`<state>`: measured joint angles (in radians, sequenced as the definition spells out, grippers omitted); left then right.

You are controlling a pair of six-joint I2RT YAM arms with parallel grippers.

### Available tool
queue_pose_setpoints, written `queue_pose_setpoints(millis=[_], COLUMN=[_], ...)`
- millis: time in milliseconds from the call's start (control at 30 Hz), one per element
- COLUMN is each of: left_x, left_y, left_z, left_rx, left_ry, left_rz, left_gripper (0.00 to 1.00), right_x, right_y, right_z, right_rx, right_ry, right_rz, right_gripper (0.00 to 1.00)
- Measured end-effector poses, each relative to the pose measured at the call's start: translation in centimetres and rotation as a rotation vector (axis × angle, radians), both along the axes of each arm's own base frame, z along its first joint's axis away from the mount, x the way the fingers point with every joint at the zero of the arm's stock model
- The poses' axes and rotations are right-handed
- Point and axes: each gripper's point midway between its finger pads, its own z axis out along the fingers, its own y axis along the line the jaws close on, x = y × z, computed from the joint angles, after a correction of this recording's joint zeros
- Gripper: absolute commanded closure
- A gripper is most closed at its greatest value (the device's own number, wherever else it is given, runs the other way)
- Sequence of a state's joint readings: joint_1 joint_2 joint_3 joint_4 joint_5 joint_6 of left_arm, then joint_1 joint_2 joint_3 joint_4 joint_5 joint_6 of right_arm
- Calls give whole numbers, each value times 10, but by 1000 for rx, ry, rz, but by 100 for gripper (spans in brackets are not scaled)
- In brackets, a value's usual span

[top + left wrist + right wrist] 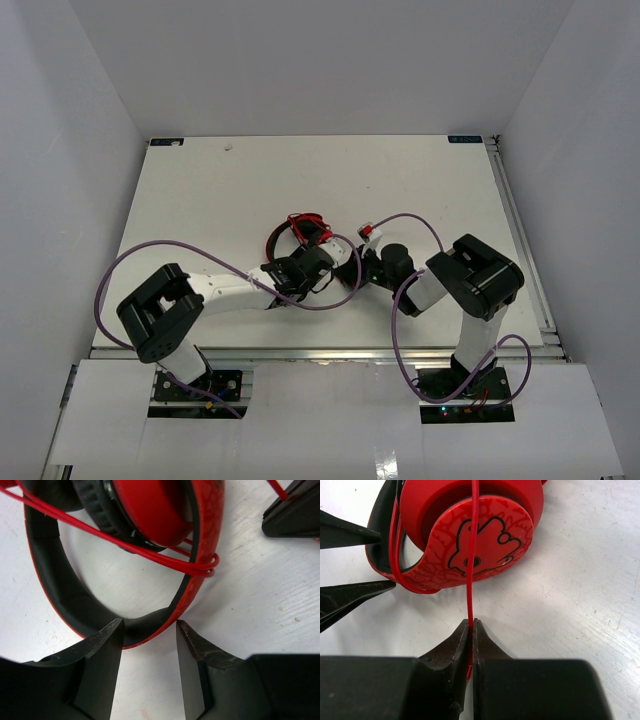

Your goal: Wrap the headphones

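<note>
The red headphones [300,226] lie at the table's middle, at my left gripper's fingertips. In the left wrist view the red-and-black headband [50,580] loops below a red earcup [150,510], with the thin red cord [150,555] wound across it. My left gripper [148,627] is open, its fingertips [116,630] straddling the bottom of the headband without pinching it. My right gripper [471,625] is shut on the cord [470,580], which runs taut up over the printed earcup [475,530]. The left gripper's fingers [350,535] show at that view's left.
Thick purple robot cables [150,250] arc over the table on the left and the right [420,222]. A small white-and-red piece [370,232] sits on my right wrist. A metal rail [522,230] runs along the table's right edge. White walls enclose the table.
</note>
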<state>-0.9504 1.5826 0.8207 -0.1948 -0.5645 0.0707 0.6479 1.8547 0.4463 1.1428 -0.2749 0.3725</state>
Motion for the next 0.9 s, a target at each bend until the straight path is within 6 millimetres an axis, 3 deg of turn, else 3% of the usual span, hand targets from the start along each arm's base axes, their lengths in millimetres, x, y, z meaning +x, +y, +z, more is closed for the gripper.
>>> queue_pose_setpoints(millis=[233, 400, 500, 533, 600, 900], left_x=[0, 6, 6, 5, 1, -4], left_y=[-8, -5, -4, -5, -10, -25], left_z=[-5, -4, -7, -8, -9, -6], left_rx=[-42, -94, -108, -112, -123, -203], left_ry=[49, 86, 108, 119, 135, 185], left_rz=[-76, -83, -89, -100, -120, -113], left_gripper=[40, 55, 80, 81, 97, 100], right_x=[-1, -1, -3, -4, -4, -19], right_y=[-2, -3, -6, -7, -7, -17], right_z=[0, 1, 2, 3, 8, 43], right_rx=[-12, -16, -26, -27, -24, 3], right_ry=[-4, -6, -12, -15, -31, -110], right_rz=[1, 1, -1, -1, -1, 10], right_gripper=[92, 92, 92, 92, 92, 92])
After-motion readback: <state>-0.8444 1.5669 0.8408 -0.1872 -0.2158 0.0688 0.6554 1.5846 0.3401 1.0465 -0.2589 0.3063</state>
